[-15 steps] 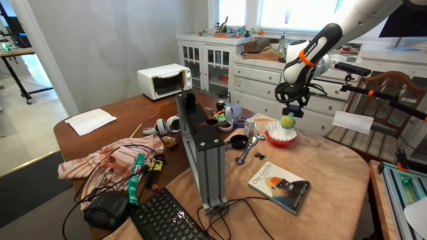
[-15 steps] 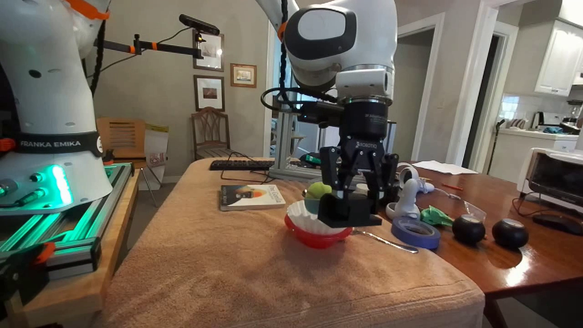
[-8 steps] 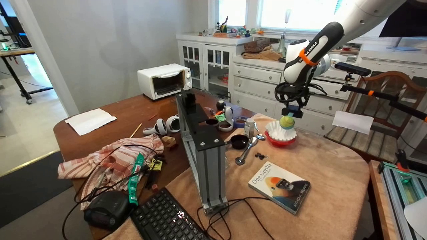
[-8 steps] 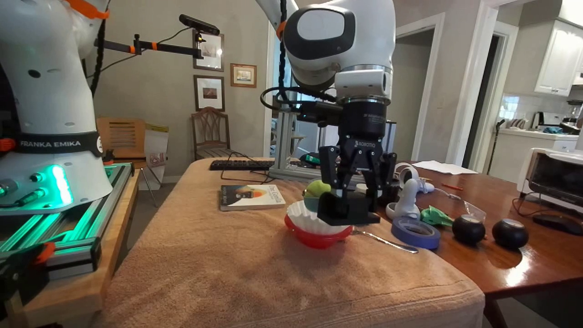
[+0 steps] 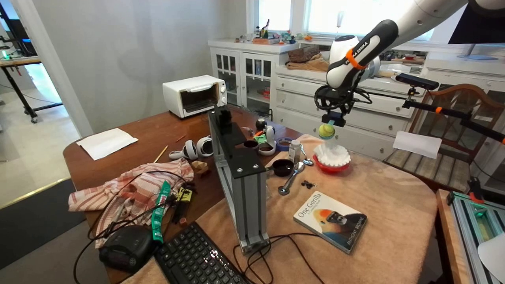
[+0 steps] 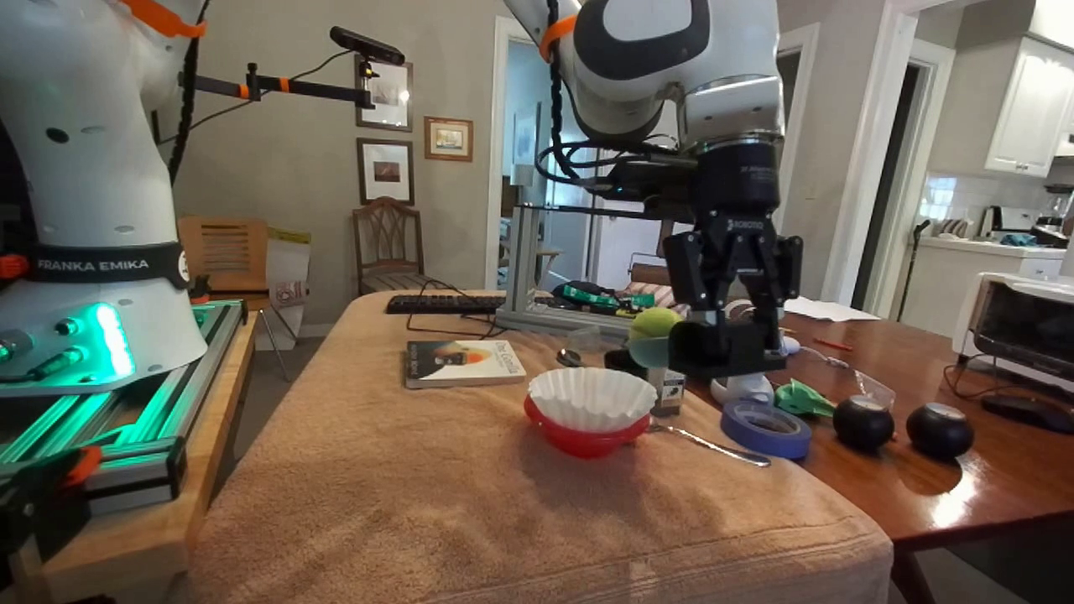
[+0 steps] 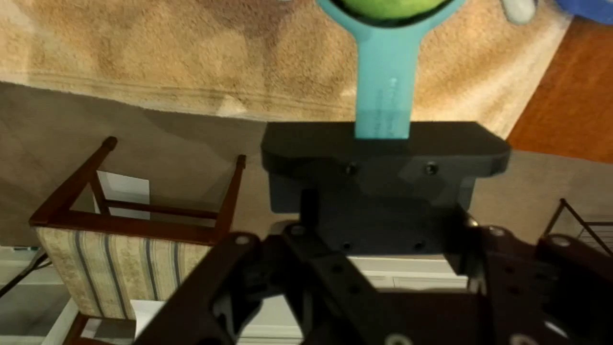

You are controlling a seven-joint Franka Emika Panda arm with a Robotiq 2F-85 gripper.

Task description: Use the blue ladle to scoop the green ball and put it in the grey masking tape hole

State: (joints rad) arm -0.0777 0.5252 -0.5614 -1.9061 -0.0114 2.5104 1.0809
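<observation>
Green ball [image 6: 654,322] is seated in the cup of the blue ladle [image 7: 387,67], held above the surface [image 5: 158,134], near its edge by the drawers [image 5: 302,104]. Carrying is judged the step in hand: cup to be kept level, moved slowly, lowered, and tipped only once centred over the grey tape hole. Fingers [image 6: 763,323] are clamped on the handle end; they are a little over half open. White-and-red bowl [image 6: 591,411] is seen lower, apart, by that same edge. Blue tape roll [image 6: 759,443] is seen at the border of the cloth [image 5: 378,185]; grey tape can't be made out for sure.

A home: framed pictures [image 6: 386,172] (kitchen cabinet [image 6: 1028,113] beyond)
</observation>
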